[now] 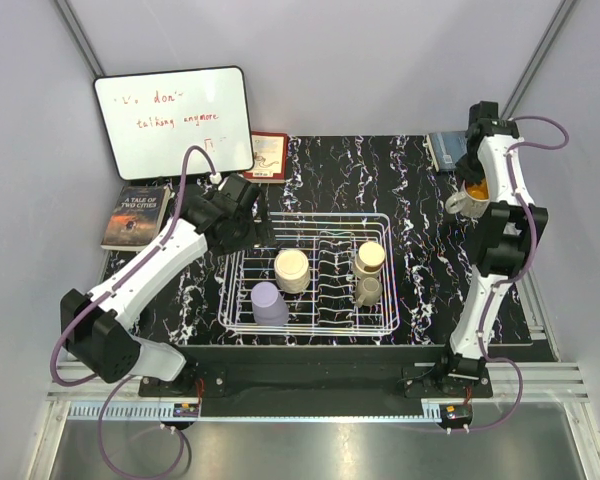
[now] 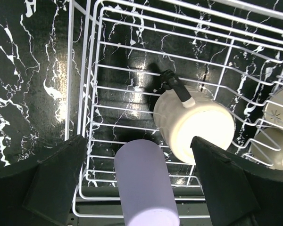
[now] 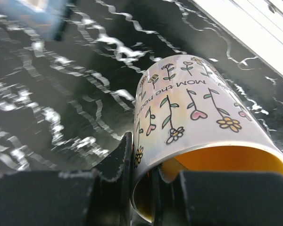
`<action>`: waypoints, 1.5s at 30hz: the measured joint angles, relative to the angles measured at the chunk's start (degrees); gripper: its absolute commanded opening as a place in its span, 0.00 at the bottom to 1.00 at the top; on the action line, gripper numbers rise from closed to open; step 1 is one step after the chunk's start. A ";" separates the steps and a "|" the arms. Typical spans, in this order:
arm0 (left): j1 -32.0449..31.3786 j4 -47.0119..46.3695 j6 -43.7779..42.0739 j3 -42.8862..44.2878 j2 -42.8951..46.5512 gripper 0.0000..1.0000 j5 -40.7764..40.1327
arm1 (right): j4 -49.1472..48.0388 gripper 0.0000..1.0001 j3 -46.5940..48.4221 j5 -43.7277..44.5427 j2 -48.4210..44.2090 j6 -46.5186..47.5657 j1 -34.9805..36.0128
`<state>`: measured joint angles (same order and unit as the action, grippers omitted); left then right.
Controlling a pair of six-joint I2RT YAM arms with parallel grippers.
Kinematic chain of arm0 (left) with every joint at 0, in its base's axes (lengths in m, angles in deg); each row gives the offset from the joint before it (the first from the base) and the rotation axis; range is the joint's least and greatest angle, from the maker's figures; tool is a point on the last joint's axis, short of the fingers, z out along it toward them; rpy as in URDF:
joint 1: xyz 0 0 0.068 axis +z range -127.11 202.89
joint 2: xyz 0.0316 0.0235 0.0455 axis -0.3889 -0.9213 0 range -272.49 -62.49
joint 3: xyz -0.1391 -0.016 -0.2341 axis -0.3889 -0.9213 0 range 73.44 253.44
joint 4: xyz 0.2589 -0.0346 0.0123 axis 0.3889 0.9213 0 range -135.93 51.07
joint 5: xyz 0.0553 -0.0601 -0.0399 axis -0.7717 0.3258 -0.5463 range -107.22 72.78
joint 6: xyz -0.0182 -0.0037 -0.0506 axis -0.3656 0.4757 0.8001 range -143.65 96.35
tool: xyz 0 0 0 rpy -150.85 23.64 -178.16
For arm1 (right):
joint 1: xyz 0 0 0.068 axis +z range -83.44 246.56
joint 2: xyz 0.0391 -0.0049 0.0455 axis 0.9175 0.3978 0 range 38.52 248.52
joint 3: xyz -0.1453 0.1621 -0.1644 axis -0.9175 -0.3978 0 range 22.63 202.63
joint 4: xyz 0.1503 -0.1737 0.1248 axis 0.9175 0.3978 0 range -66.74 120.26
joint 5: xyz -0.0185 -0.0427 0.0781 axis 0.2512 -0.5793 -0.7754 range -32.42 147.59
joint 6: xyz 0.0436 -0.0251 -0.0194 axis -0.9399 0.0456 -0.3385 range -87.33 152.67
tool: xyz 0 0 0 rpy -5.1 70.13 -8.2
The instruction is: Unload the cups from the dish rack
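Observation:
The white wire dish rack [image 1: 242, 268] sits mid-table. In it are a lavender cup [image 1: 269, 303], a cream cup [image 1: 292, 270], a tan cup [image 1: 369, 258] and a small olive-grey cup [image 1: 368, 291]. My left gripper [image 1: 261, 231] hangs open above the rack's far left corner. In the left wrist view the lavender cup [image 2: 146, 183] lies between the spread fingers [image 2: 56, 181], untouched, with the cream cup [image 2: 198, 125] to its right. My right gripper [image 1: 476, 172] is shut on the rim of a flowered white mug [image 3: 193, 117] with an orange inside, far right. No clear cup shows.
A whiteboard [image 1: 173, 120] leans at the back left, with a dark book [image 1: 137, 215] below it. A red book [image 1: 268, 155] lies behind the rack. A blue book [image 1: 445, 150] lies at the far right, near the mug. The table's white right edge [image 3: 254, 28] runs close by.

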<state>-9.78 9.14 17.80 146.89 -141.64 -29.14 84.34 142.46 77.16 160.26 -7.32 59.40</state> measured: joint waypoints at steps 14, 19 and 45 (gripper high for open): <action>0.04 -0.70 -0.07 -2.78 -0.96 0.99 1.01 | 0.70 0.00 10.10 0.02 12.35 1.73 -0.74; 0.07 -0.70 -0.02 -2.78 -0.96 0.99 1.22 | 0.70 0.00 10.10 -0.92 14.14 1.75 -2.93; 0.04 -0.76 0.94 -2.78 -3.43 0.99 2.89 | 0.04 0.70 13.92 -6.43 15.23 4.50 -5.05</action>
<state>-9.73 8.37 18.74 144.12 -145.07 -26.26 84.38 156.38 70.73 175.49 -2.82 54.35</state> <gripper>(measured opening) 0.987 0.642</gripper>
